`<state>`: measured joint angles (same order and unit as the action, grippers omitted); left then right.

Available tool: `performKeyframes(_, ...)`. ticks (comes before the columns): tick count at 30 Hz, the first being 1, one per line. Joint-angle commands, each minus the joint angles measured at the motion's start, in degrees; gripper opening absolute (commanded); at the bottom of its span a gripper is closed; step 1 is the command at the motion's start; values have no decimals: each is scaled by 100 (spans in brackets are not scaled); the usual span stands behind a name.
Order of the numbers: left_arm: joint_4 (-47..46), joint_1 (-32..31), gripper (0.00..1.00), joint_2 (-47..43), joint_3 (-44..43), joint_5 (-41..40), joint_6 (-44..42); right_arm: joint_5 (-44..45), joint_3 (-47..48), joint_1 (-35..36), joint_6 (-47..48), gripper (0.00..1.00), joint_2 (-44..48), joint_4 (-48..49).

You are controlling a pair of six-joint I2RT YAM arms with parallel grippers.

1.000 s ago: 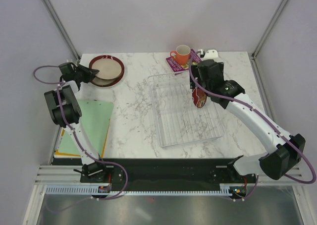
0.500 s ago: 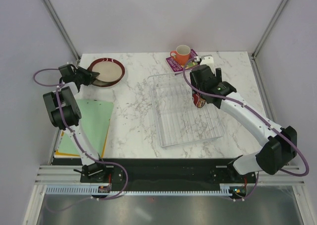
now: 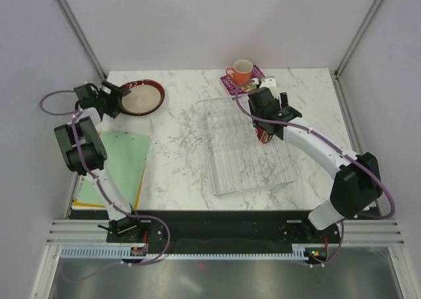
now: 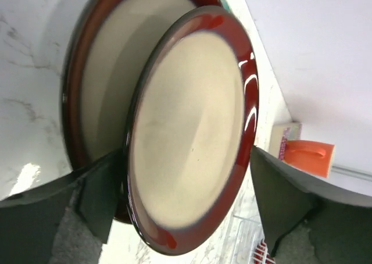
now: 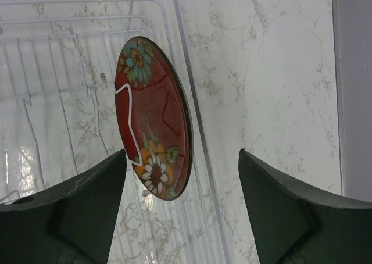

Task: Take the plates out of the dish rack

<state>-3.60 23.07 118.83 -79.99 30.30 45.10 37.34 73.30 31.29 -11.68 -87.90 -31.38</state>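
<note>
At the table's far left a cream plate with a red rim [image 3: 127, 100] leans tilted on a larger dark-red plate [image 3: 150, 87]. My left gripper [image 3: 107, 96] is open there. In the left wrist view the cream plate [image 4: 192, 130] lies between the spread fingers of the left gripper [image 4: 185, 153], with a gap at the right finger [image 4: 279, 194]. A red floral plate [image 3: 265, 135] stands on edge in the see-through dish rack [image 3: 230, 164], near its right side. My right gripper [image 3: 264, 125] hangs open over it; the floral plate [image 5: 154, 118] sits between the jaws of the right gripper [image 5: 183, 209], nearer the left finger.
An orange mug [image 3: 242, 70] stands on a purple card [image 3: 230, 83] behind the rack. A green mat [image 3: 123, 159] over yellow sheets lies at the left front. The rack's right rim wire [image 5: 195, 110] runs just beside the floral plate.
The left gripper has opened and let go of the cream plate, which now rests on the larger plate. The right gripper has come down astride the floral plate.
</note>
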Motion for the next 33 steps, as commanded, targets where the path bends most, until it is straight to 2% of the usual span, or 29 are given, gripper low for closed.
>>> performKeyframes(1, 316, 286, 100, 9, -210, -394, -300, 80, 27, -114, 96, 84, -96, 228)
performKeyframes(7, 333, 409, 100, -8, -263, -341, -168, 28, 9, -184, 113, 83, -237, 255)
performKeyframes(8, 333, 409, 100, -52, -281, -341, -194, -7, -8, -193, 114, 81, -254, 272)
performKeyframes(9, 333, 409, 100, -96, -281, -367, -203, -42, -17, -202, 114, 72, -298, 316)
performKeyframes(10, 333, 426, 100, -140, -255, -472, -221, -104, 0, -193, 114, 68, -324, 334)
performKeyframes(12, 333, 444, 100, -315, -211, -534, -239, -157, 9, -237, 114, 66, -421, 378)
performKeyframes(14, 333, 453, 100, -439, -158, -587, -273, -271, 18, -255, 122, 57, -456, 439)
performKeyframes(21, 553, 462, 100, -1141, -35, -675, -467, -543, 150, -351, 131, 54, -711, 562)
performKeyframes(22, 605, 479, 100, -1194, -26, -597, -476, -570, 158, -360, 140, 49, -729, 580)
performKeyframes(23, 614, 470, 100, -1282, 9, -570, -476, -588, 159, -360, 123, 36, -755, 597)
performKeyframes(25, 614, 470, 100, -1519, 158, -473, -459, -649, 185, -378, 122, 19, -781, 615)
performKeyframes(26, 614, 470, 100, -1581, 211, -438, -458, -658, 194, -378, 131, 3, -782, 606)
performKeyframes(27, 614, 470, 100, -1643, 307, -351, -467, -667, 211, -378, 131, 0, -764, 624)
performKeyframes(33, 606, 453, 100, -2047, 676, 141, -397, -509, 308, -378, 228, 0, -457, 554)
